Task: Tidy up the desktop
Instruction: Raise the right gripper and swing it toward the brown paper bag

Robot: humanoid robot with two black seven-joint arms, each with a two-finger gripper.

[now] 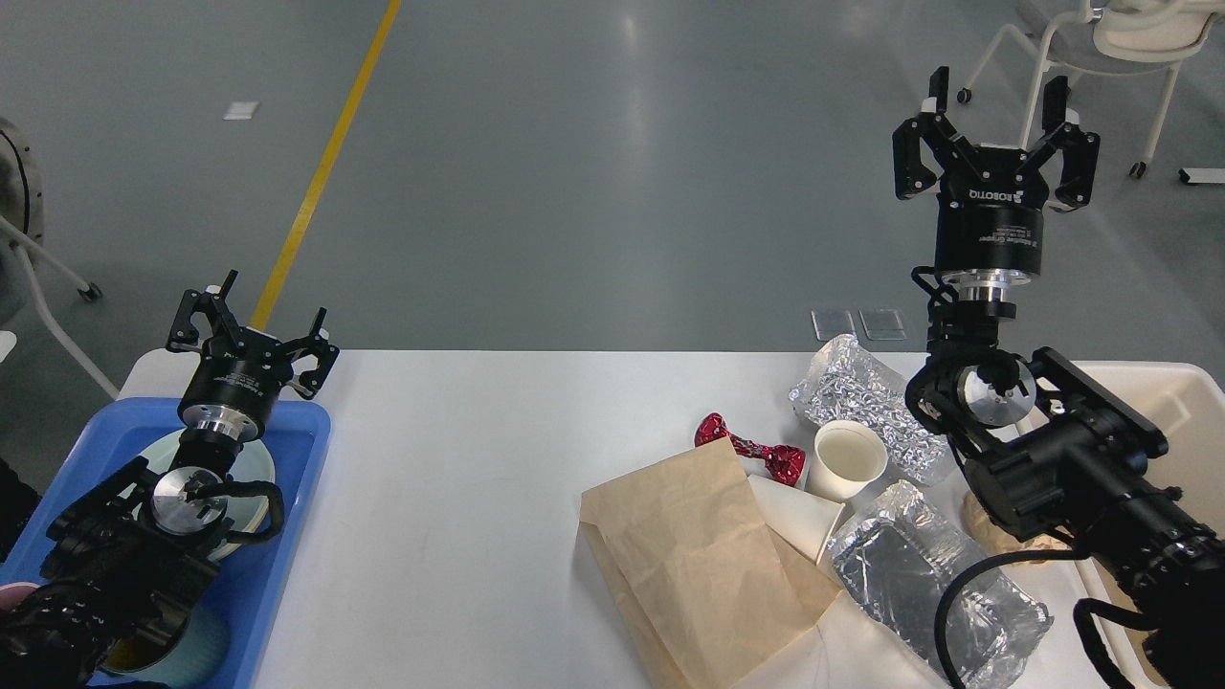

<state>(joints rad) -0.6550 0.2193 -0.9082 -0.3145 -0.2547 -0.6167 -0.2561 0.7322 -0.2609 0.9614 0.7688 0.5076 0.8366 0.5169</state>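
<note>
Both the left gripper (273, 311) at nine o'clock and the right gripper (998, 102) at two o'clock are raised, spread wide and empty, above the white desktop (459, 498), which fills the lower view, with a paper bag (694, 565) at five o'clock.

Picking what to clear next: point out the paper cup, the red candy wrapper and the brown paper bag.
paper cup (848, 457), head view, on the pale inside of its open mouth.
red candy wrapper (751, 446), head view, on its twisted middle.
brown paper bag (694, 545), head view, on its flat creased face.
</note>
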